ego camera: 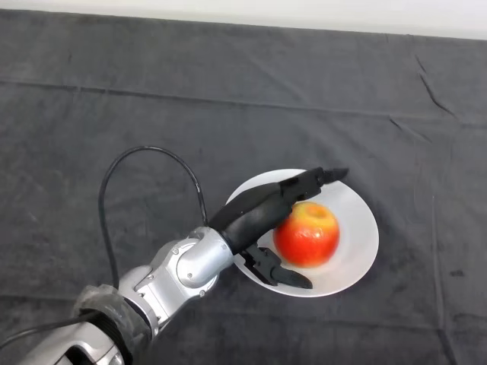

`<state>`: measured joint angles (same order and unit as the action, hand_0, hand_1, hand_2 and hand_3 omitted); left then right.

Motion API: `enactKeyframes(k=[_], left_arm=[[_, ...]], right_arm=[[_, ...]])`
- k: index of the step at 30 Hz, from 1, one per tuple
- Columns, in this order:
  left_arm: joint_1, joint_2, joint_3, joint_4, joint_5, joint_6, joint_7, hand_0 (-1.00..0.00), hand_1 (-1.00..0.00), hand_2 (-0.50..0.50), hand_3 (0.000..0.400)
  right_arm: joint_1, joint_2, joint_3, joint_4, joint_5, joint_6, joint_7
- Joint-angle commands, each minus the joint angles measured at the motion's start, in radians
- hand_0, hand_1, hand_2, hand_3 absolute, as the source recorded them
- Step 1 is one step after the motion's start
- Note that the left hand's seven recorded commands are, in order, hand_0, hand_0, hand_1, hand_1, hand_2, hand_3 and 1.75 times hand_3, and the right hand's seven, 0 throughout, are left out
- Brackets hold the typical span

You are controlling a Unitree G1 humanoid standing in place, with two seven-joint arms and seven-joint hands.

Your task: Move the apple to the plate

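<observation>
A red and yellow apple [307, 234] rests on a white round plate [358, 228] in the lower middle of the head view. My left hand [255, 220] reaches in from the lower left and lies over the plate's left part. Its fingers [308, 182] stretch out fairly straight along the apple's far side. The thumb [283, 274] lies along the apple's near side, a small gap from it. The apple sits between them against the palm. The hand hides the plate's left rim.
The dark cloth [152, 99] covers the whole table. A pale strip of wall or floor [304, 11] runs beyond the table's far edge.
</observation>
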<state>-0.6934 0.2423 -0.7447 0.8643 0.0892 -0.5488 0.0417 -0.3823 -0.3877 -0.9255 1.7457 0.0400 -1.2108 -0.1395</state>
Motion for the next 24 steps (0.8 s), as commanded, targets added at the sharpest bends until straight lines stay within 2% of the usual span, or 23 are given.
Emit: enactKeyframes(k=[1, 13, 24], left_arm=[[-0.043, 0.034, 0.028, -0.009, -0.018, -0.007, -0.010, 0.00, 0.00, 0.00, 0.000], [-0.067, 0.051, 0.179, 0.047, -0.086, -0.063, 0.067, 0.00, 0.00, 0.00, 0.000], [-0.090, 0.137, 0.347, 0.084, -0.174, -0.118, 0.064, 0.00, 0.00, 0.00, 0.000]], right_arm=[[0.124, 0.142, -0.0075, 0.095, 0.0203, 0.063, 0.0060], [0.124, 0.142, -0.0073, 0.095, 0.0206, 0.063, 0.0061], [0.124, 0.142, -0.0072, 0.095, 0.0207, 0.063, 0.0061]])
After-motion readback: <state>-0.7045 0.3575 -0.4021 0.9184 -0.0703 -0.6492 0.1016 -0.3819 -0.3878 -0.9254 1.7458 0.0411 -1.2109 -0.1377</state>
